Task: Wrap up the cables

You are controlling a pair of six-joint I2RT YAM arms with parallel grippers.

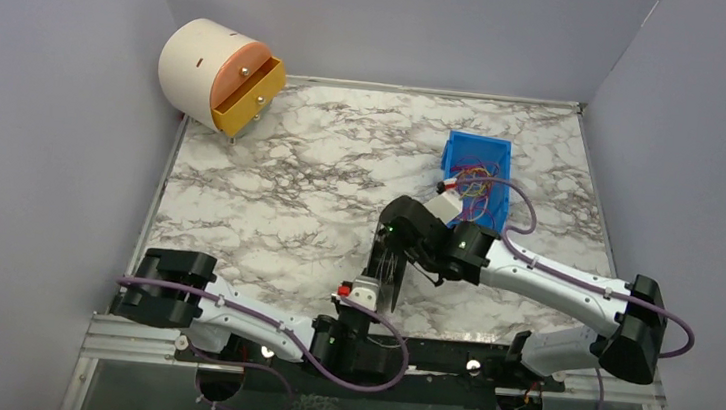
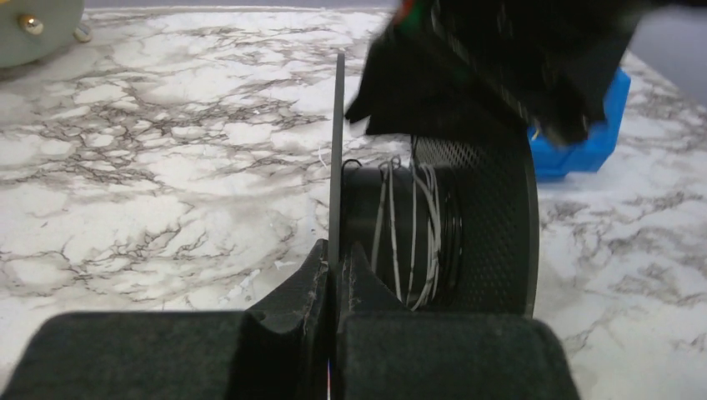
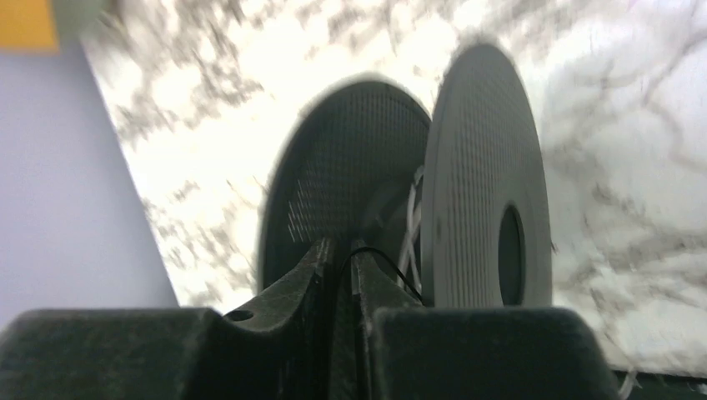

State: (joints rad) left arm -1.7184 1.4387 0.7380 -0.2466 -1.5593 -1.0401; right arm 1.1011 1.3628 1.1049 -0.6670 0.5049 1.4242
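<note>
Low in the frame, my left gripper [image 2: 338, 260] squeezes the rim of the spool [image 2: 492, 221] so it cannot roll. On its middle the cables [image 2: 414, 242] sit wound. Past that, my right gripper [image 3: 342, 254] meets a black strand [image 3: 392, 268]; pinching or not, I cannot tell.

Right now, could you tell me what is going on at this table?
The left gripper is clamped on one disc of a black spool, holding it upright. The right gripper, its jaws nearly together, appears to pinch a thin black cable beside the core, where a few turns are already wound. More coloured cables lie in the blue bin.
</note>
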